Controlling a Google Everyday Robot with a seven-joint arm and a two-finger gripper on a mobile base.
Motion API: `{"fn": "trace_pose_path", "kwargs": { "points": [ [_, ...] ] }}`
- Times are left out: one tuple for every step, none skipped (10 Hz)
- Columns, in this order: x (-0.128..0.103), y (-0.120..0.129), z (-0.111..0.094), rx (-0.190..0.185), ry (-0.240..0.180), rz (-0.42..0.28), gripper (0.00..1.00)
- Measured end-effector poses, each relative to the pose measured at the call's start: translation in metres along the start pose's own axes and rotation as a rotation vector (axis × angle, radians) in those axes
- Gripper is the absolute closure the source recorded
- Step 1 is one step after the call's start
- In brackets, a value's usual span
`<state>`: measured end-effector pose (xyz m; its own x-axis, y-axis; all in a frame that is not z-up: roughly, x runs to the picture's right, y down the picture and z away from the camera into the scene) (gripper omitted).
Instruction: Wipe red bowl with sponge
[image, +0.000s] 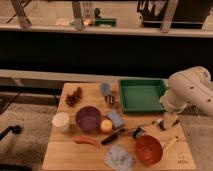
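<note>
Wooden tabletop (65, 155): red bowl (149, 149) set front right; sponge (115, 118) laid beside purple bowl (88, 118); claw (167, 122) spread wide, nothing gripped, near right edge.

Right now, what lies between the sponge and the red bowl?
In the camera view, a black-handled utensil lies between sponge and red bowl; the end effector hangs by the green tray.
</note>
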<state>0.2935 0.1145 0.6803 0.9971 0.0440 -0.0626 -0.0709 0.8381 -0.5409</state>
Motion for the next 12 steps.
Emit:
{"fn": "trace_pose_path", "kwargs": {
  "points": [
    [0.0, 0.0, 0.0, 0.0, 0.0, 0.0, 0.2],
    [0.0, 0.0, 0.001, -0.002, -0.001, 0.0, 0.2],
    [0.0, 0.0, 0.001, -0.002, -0.001, 0.0, 0.2],
    [0.0, 0.001, 0.001, -0.003, -0.004, 0.004, 0.2],
    [-0.001, 0.001, 0.001, -0.005, -0.02, 0.011, 0.2],
    [-0.002, 0.001, 0.0, -0.006, -0.031, 0.01, 0.2],
    [-0.005, 0.001, 0.0, -0.009, -0.042, 0.007, 0.2],
    [-0.008, 0.001, 0.0, -0.01, -0.051, 0.003, 0.2],
    [-0.012, 0.0, 0.0, -0.01, -0.065, -0.001, 0.2],
    [-0.014, 0.0, 0.0, -0.009, -0.074, -0.004, 0.2],
    [-0.018, 0.0, 0.0, -0.009, -0.085, -0.009, 0.2],
    [-0.024, 0.001, 0.002, -0.011, -0.095, -0.017, 0.2]
  ]
}}
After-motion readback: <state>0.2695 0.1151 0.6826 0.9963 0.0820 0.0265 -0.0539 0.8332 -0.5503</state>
